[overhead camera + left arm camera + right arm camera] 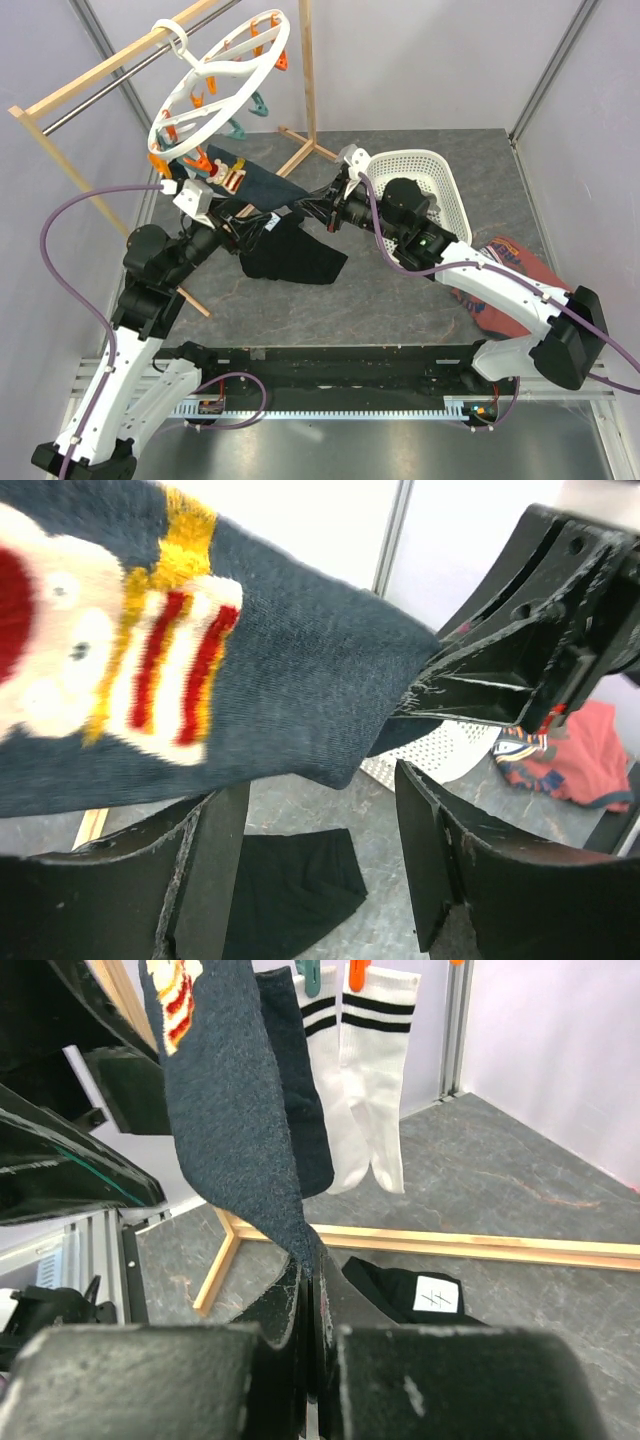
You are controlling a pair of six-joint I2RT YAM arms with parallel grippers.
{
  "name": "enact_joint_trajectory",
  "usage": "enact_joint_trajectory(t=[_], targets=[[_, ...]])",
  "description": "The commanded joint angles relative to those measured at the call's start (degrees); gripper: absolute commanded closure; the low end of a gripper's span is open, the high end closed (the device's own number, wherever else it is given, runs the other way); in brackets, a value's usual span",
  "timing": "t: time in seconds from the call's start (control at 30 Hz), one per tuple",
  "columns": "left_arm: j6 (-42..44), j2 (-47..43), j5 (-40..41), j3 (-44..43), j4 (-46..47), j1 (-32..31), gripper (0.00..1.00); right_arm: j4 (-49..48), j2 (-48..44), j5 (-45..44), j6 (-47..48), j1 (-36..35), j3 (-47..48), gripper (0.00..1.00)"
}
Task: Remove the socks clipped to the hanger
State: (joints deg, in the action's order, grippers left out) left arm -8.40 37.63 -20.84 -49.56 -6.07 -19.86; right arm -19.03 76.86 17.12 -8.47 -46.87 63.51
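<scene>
The round white hanger (262, 62) hangs from the wooden rail, fringed with orange and teal pegs. A navy sock (262, 186) with a striped pattern hangs from it. My right gripper (300, 209) is shut on its toe, seen pinched between the jaws in the right wrist view (318, 1275). The sock (300, 690) stretches across the left wrist view. My left gripper (320, 810) is open and empty just under it, beside the right gripper (500, 670). White socks with black stripes (365, 1080) and another dark sock (300, 1090) hang from pegs behind.
A black garment (295, 257) lies on the table below both grippers. A white perforated basket (446, 178) stands at the back right, and a red-brown printed shirt (505, 262) lies to the right. The wooden frame's base (450, 1245) runs along the table.
</scene>
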Motion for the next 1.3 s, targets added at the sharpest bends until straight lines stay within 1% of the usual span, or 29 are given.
enact_joint_trajectory(t=[0.0,0.13,0.27,0.43,0.57,0.6,0.67,0.7,0.8,0.97,1.03,1.07,1.13,1.27], targets=[[-4.7,-2.6,6.3,-4.2,-4.4,-0.2,0.34,-3.6,1.8,0.9,-3.2,-0.1,3.0,1.00],[-4.3,-1.7,7.8,-7.0,-8.1,0.0,0.34,-3.9,2.9,1.7,-3.8,-0.1,4.4,1.00],[-4.3,-1.7,10.2,-8.7,-9.5,0.4,0.34,-3.2,4.3,3.1,-4.8,0.0,7.1,1.00],[-4.3,-1.3,10.6,-10.7,-10.9,3.1,0.32,-2.5,6.4,5.8,-6.5,0.8,9.4,1.00],[-6.2,-0.4,6.5,-10.4,-11.1,6.8,0.32,-2.7,8.0,7.7,-7.7,2.0,11.0,1.00],[-7.6,-0.4,5.1,-10.0,-11.0,9.2,0.32,-2.7,8.1,7.9,-7.8,2.1,11.2,1.00],[-9.3,-0.6,0.3,-9.2,-9.8,12.0,0.32,-2.9,8.5,8.2,-8.2,2.7,11.8,1.00],[-10.3,-1.1,-0.5,-8.9,-9.5,13.3,0.32,-2.9,8.7,8.5,-8.3,2.9,12.0,1.00],[-10.9,-1.3,-0.9,-9.7,-8.9,13.6,0.32,-2.7,10.0,9.7,-9.4,3.8,13.1,1.00],[-10.2,-1.3,-6.4,-14.1,-10.0,13.7,0.30,-3.4,11.9,10.6,-11.3,5.4,14.9,1.00],[-10.6,-2.6,-3.9,-14.5,-12.0,13.7,0.33,-3.9,12.7,11.9,-12.1,6.1,15.9,1.00],[-11.1,-3.3,2.1,-13.7,-13.9,13.7,0.35,-4.4,13.0,12.3,-12.9,7.0,16.1,1.00],[-12.9,-5.6,8.9,-12.0,-14.0,13.7,0.37,-4.6,13.7,13.0,-13.3,8.2,17.1,1.00],[-14.0,-5.7,10.3,-9.8,-10.2,13.7,0.34,-5.1,16.0,15.7,-15.3,11.4,19.6,1.00]])
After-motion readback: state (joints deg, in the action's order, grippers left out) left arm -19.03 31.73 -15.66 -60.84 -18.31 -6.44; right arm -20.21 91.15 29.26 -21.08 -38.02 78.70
